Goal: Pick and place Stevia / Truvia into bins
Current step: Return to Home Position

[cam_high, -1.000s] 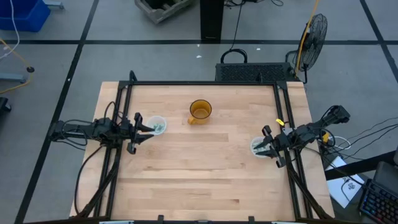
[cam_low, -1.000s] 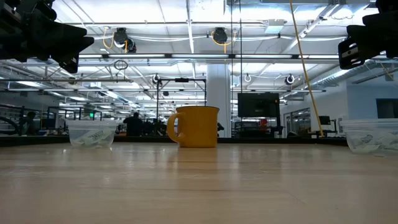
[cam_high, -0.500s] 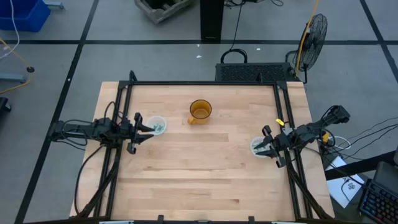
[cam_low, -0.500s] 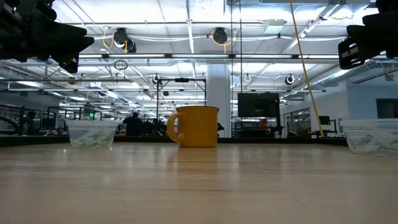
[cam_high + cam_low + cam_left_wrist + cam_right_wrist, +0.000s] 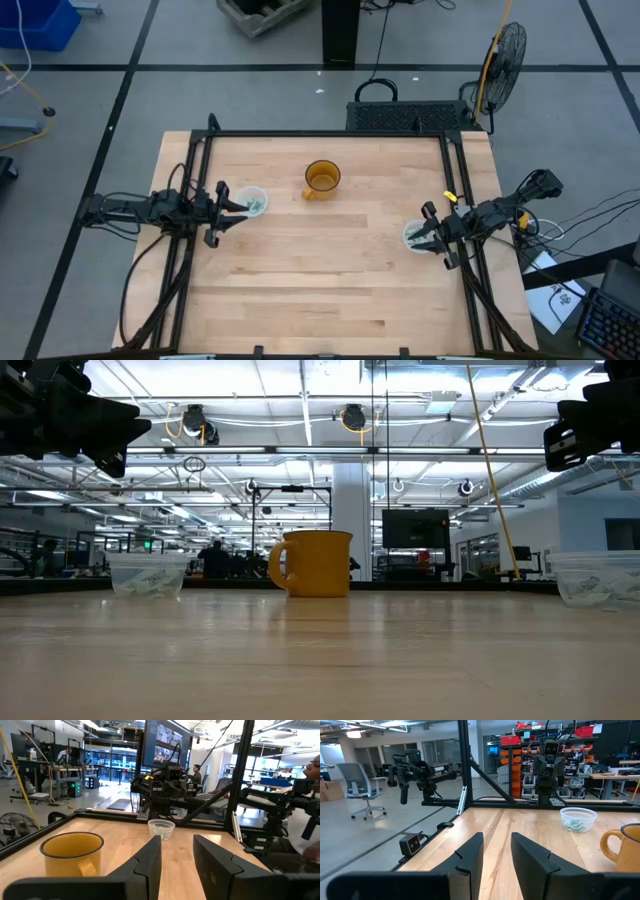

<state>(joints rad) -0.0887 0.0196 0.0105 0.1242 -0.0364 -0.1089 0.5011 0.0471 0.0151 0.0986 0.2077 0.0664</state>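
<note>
Two clear cups stand on the wooden table. The left cup holds pale green sachets. The right cup holds sachets too. I see no sachet lying loose on the table. My left gripper hovers open, level, high beside the left cup. My right gripper hovers open over the right cup's edge, well above it. Each wrist view shows the opposite cup across the table.
An amber-orange mug stands at the table's far middle, handle toward the near left. A black frame rail runs along the table's far edge and sides. Bare wood spreads between and in front of the cups.
</note>
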